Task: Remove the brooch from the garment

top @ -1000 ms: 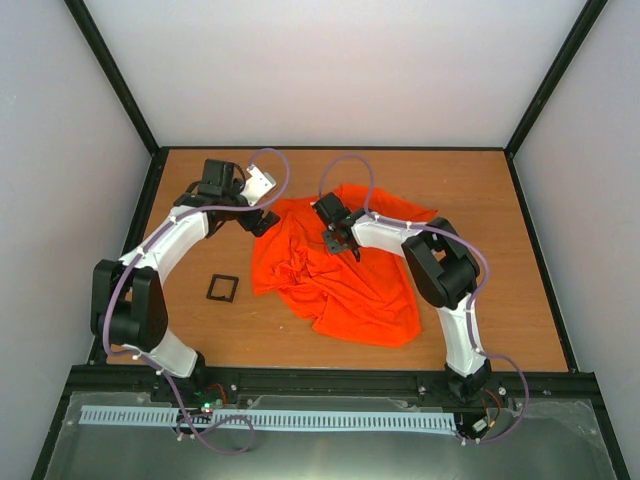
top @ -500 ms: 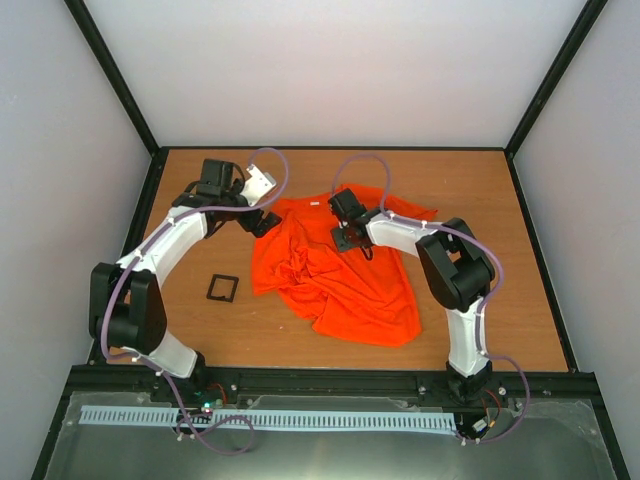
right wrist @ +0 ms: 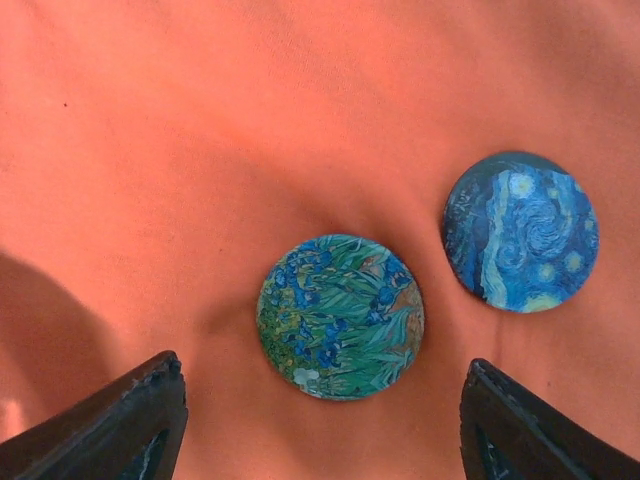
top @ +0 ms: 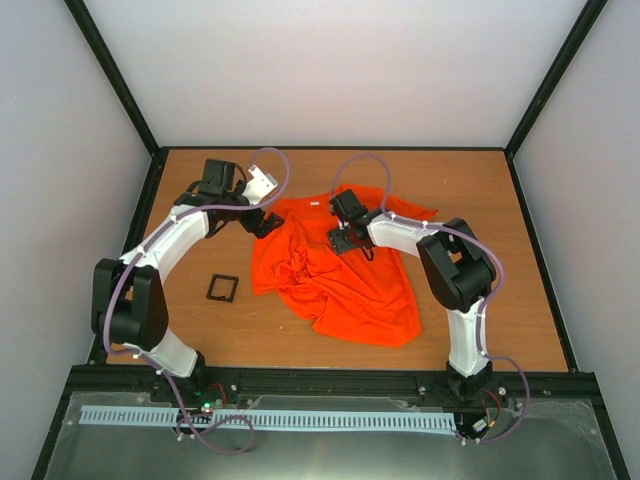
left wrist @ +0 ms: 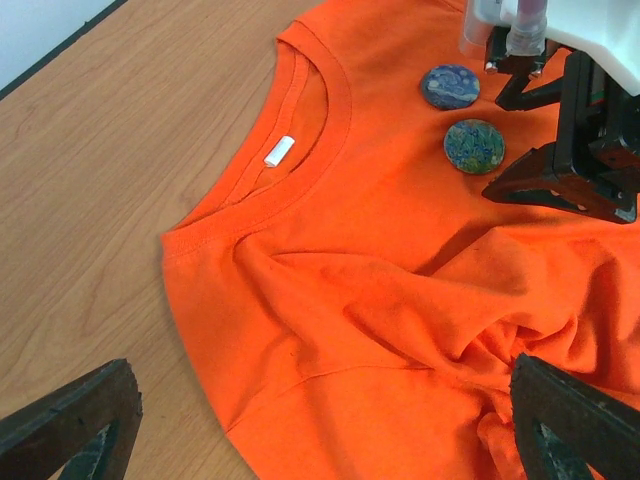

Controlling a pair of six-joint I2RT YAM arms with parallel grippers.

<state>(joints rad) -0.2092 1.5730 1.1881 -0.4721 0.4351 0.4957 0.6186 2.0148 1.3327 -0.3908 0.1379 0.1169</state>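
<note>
The orange shirt (top: 340, 275) lies crumpled on the table, collar toward the back. Two round brooches sit on it below the collar: a green-and-blue flower one (right wrist: 340, 316) and a blue swirl one (right wrist: 520, 231). My right gripper (right wrist: 322, 372) is open and hovers close over the flower brooch, one finger (right wrist: 110, 425) on each side, not touching it. The left wrist view shows the same: the flower brooch (left wrist: 474, 146), the swirl brooch (left wrist: 449, 86) and the right gripper (left wrist: 492, 148). My left gripper (left wrist: 320, 400) is open and empty above the shirt's shoulder (left wrist: 300, 300).
A small black square frame (top: 222, 288) lies on the wooden table (top: 500, 200) left of the shirt. A white size tag (left wrist: 279, 150) sits inside the collar. Black rails edge the table, with grey walls behind them.
My right gripper has opened wider and still sits over the brooches. The left arm has barely moved. The shirt lies as before.
</note>
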